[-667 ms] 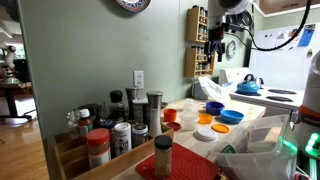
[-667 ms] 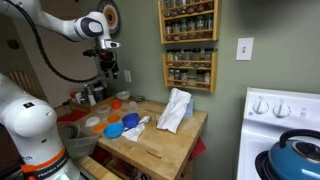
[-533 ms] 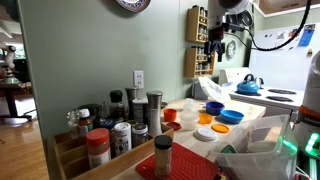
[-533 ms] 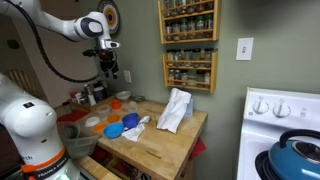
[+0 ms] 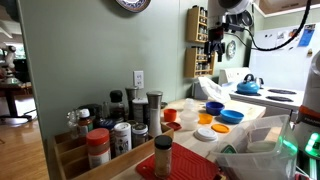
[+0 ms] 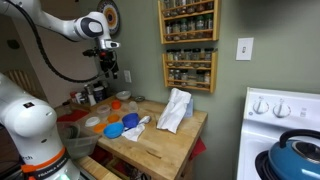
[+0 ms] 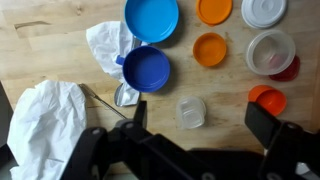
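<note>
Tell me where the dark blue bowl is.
In the wrist view, the dark blue bowl sits on the wooden table just below the light blue dish, between the crumpled white cloth and an orange lid.

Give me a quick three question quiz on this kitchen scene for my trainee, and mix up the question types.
1. True or false: the gripper holds a mug.
2. In the wrist view, what lies beside the dark blue bowl? A) crumpled white cloth B) banana C) sponge
3. Fill in: the dark blue bowl stands on a ____ table.
Key: 1 false, the jaws stand open and empty; 2 A; 3 wooden.
</note>
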You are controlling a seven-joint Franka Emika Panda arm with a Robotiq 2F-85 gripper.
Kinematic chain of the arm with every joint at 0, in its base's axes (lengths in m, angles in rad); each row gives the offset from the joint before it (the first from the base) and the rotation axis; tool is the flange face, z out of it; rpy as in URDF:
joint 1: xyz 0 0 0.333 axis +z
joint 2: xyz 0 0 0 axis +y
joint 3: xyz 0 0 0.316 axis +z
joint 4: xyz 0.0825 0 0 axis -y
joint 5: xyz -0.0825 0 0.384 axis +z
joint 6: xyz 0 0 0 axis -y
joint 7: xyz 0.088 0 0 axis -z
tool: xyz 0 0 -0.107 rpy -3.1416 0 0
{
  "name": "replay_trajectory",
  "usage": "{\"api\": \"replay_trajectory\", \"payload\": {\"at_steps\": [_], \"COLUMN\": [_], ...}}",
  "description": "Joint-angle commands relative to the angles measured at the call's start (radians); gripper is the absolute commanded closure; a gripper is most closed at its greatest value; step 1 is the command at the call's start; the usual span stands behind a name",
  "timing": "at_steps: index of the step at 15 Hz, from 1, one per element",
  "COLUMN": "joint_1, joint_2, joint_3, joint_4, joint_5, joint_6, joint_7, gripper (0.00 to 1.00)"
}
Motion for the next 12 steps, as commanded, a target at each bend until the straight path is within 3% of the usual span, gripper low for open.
{"api": "replay_trajectory", "payload": {"at_steps": [1,9,12], "joint_1": [0.011,0.011,0.035], "joint_2": [0.001,0.001,0.139], "joint_3": [-0.01,-0.01,0.017], "joint_4": [0.002,0.002,0.105], "joint_5": [-0.005,-0.005,0.008], "joint_6": [-0.002,-0.002,0.013], "joint_7": [0.004,0.004,-0.003], "gripper": [0.0,0.0,0.0]}}
